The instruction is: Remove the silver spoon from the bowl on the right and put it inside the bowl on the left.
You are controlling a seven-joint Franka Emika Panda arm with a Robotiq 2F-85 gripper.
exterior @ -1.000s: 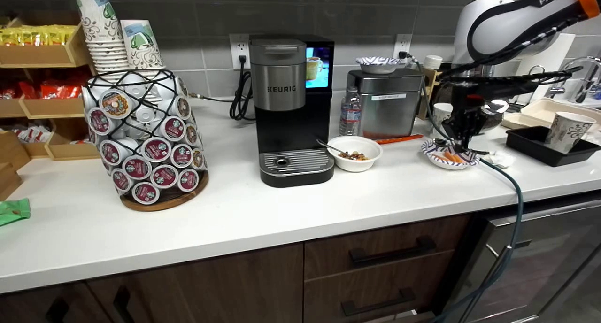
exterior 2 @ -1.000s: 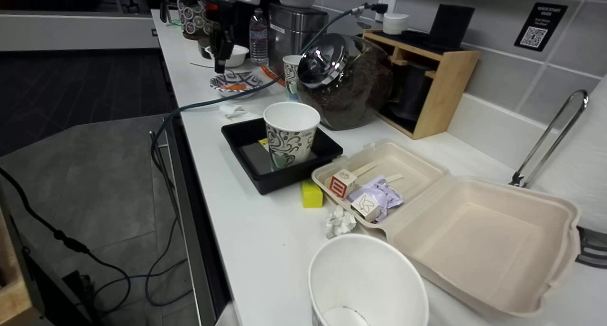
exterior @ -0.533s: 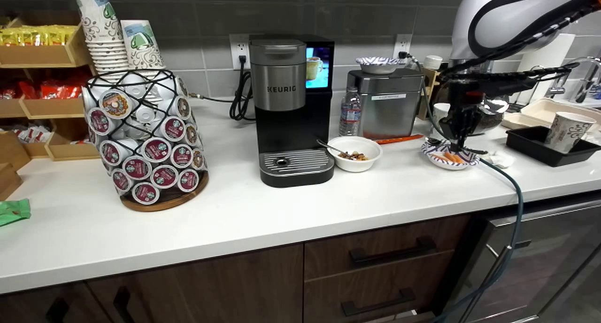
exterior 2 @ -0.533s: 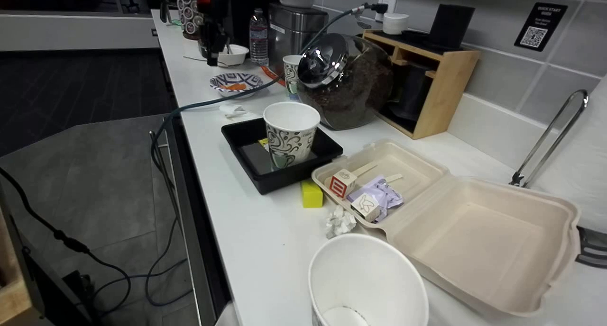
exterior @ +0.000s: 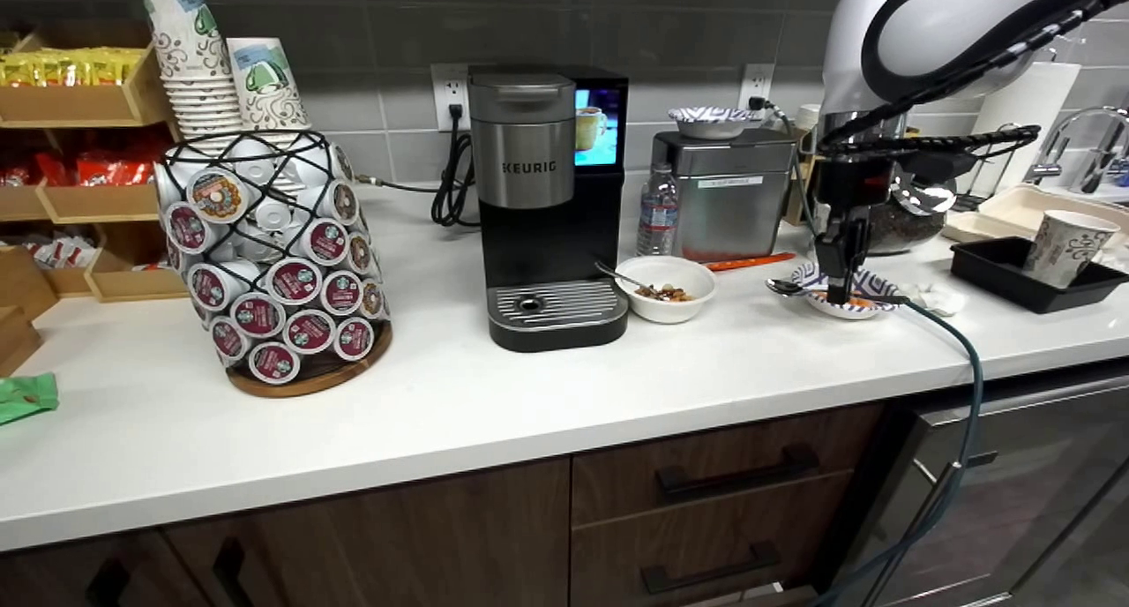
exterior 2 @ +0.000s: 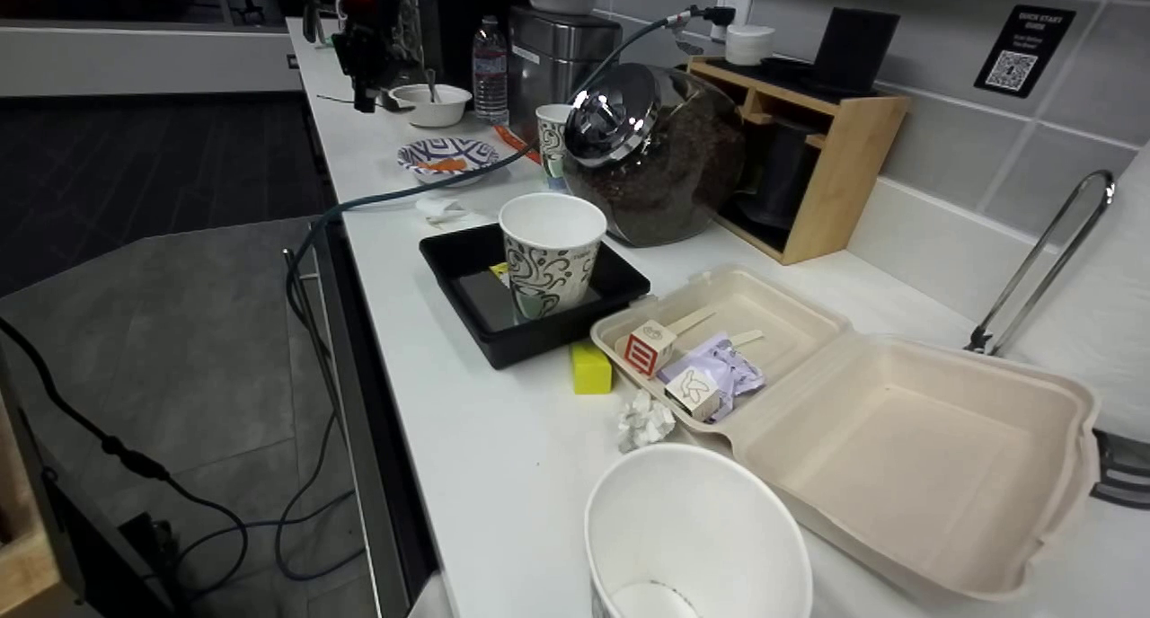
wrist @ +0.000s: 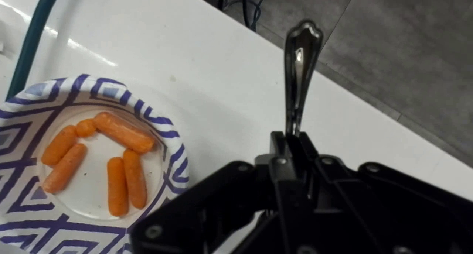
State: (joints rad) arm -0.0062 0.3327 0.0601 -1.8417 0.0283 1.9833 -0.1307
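Silver spoon [wrist: 300, 62], one, handle pinched in the gripper [wrist: 291, 137] (narrowed on it), lies crosswise, scoop end toward the white bowl [exterior: 663, 312].

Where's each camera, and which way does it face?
An exterior view: in front of the counter, facing the wall; arm and gripper show right.
An exterior view: above the counter, looking along it past the takeout box; gripper shows top left.
Wrist view: on the arm, looking down by the carrot bowl; gripper fingers hold the spoon.
Both exterior views share the white bowl.
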